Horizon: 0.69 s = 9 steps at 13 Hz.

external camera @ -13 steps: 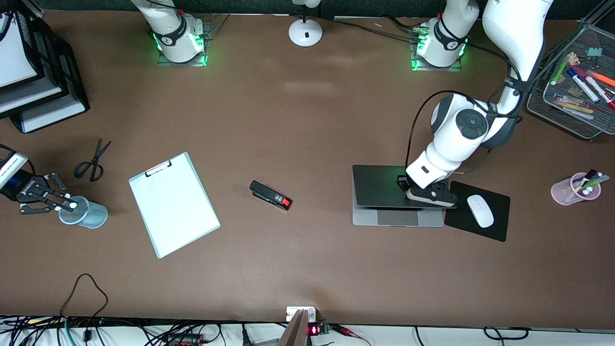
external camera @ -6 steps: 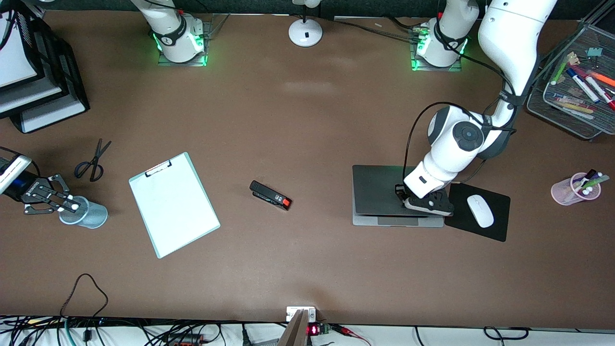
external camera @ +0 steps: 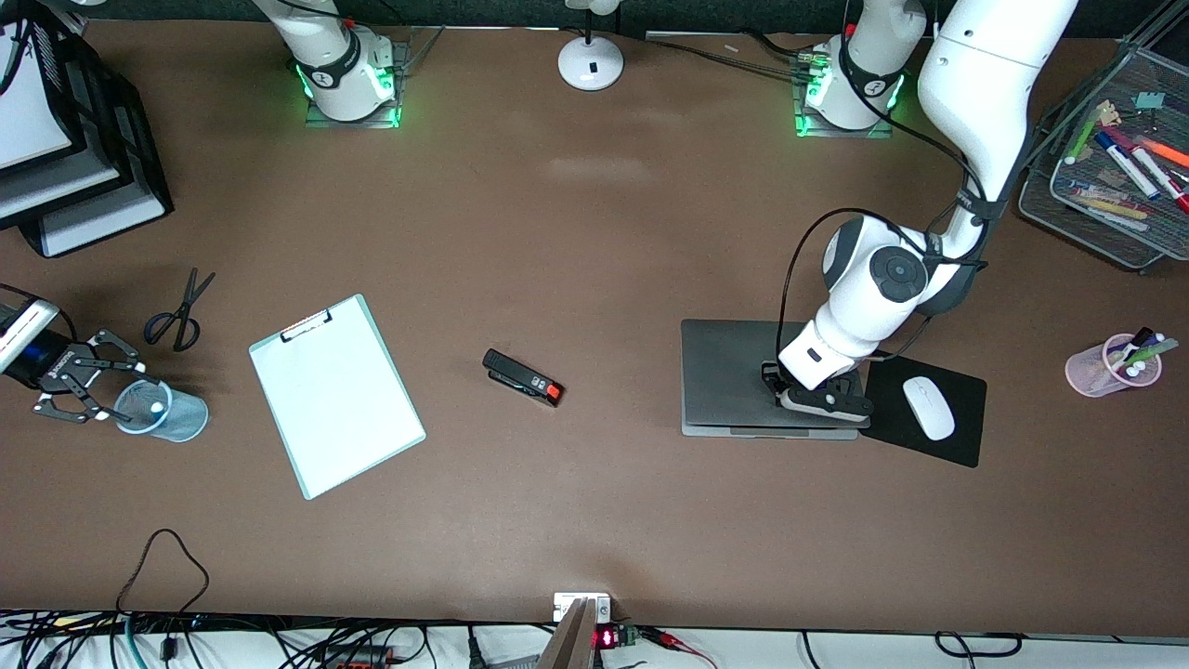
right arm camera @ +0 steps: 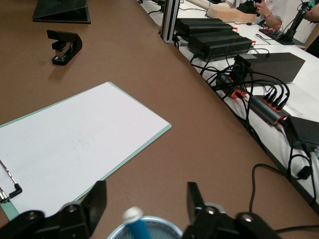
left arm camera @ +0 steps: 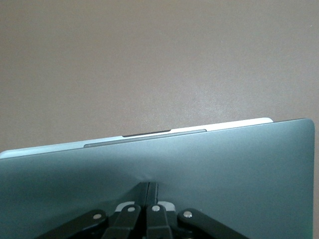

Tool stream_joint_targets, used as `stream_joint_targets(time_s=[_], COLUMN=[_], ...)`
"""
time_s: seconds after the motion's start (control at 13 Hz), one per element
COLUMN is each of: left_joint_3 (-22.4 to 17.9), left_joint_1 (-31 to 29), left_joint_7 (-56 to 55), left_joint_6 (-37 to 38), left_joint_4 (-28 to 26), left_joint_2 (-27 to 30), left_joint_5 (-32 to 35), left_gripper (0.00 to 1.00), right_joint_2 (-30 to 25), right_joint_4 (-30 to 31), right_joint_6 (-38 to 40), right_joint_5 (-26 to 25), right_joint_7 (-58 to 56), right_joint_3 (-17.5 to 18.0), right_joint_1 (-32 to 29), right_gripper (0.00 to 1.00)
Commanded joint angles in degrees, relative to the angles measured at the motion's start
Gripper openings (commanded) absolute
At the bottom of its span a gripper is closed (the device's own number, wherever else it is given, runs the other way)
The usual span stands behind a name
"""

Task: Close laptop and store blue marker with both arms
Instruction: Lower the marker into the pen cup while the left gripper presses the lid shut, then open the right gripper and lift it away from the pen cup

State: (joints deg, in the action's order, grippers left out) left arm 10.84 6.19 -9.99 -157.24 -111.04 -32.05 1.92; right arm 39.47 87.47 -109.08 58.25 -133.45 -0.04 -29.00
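The silver-grey laptop (external camera: 729, 372) lies toward the left arm's end of the table, its lid down almost flat on the base. My left gripper (external camera: 771, 378) is shut and its fingertips press on the lid. The left wrist view shows the shut gripper (left arm camera: 148, 186) on the lid (left arm camera: 224, 159), with a thin strip of base past the lid's edge. The blue marker (external camera: 160, 407) stands white end up in a blue mesh cup (external camera: 172, 418). My right gripper (external camera: 70, 383) is open beside that cup. In the right wrist view the open gripper (right arm camera: 144, 199) is over the marker (right arm camera: 135, 221).
A clipboard (external camera: 334, 395), a black stapler (external camera: 523, 378) and scissors (external camera: 176, 316) lie on the table. A white mouse (external camera: 929, 407) sits on a black mouse pad (external camera: 961, 441) beside the laptop. A pink pen cup (external camera: 1105, 367), a wire marker tray (external camera: 1077, 209), stacked trays (external camera: 84, 177) and a lamp base (external camera: 591, 61) stand at the edges.
The left gripper has pushed the laptop lid down from partly open to almost flat. The right gripper has opened and let the marker go into the mesh cup.
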Motion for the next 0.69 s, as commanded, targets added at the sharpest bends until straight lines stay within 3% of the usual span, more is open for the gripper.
stream_joint_targets(time_s=[0.0, 0.23, 0.62], left_joint_3=[-0.6, -1.3, -1.8], left_joint_1=[0.1, 0.2, 0.1], left_joint_7=[0.4, 0.5, 0.3], left_joint_6=[-2.5, -2.6, -3.7], left_joint_4=[2.9, 5.5, 6.5], left_joint_2=[-3.2, -5.1, -6.5], left_joint_5=[1.4, 1.5, 4.6], left_gripper=[0.0, 0.0, 0.0], right_joint_2=[-1.1, -4.1, -12.3], right_joint_4=[-2.1, -2.1, -1.7], right_joint_6=[1.1, 0.8, 1.1], right_joint_5=[0.0, -5.5, -20.4], right_joint_7=[3.6, 14.5, 42.2], right_joint_3=[0.7, 0.6, 0.7], right_joint_1=[0.3, 3.6, 11.0], right_gripper=[1.0, 1.0, 1.0])
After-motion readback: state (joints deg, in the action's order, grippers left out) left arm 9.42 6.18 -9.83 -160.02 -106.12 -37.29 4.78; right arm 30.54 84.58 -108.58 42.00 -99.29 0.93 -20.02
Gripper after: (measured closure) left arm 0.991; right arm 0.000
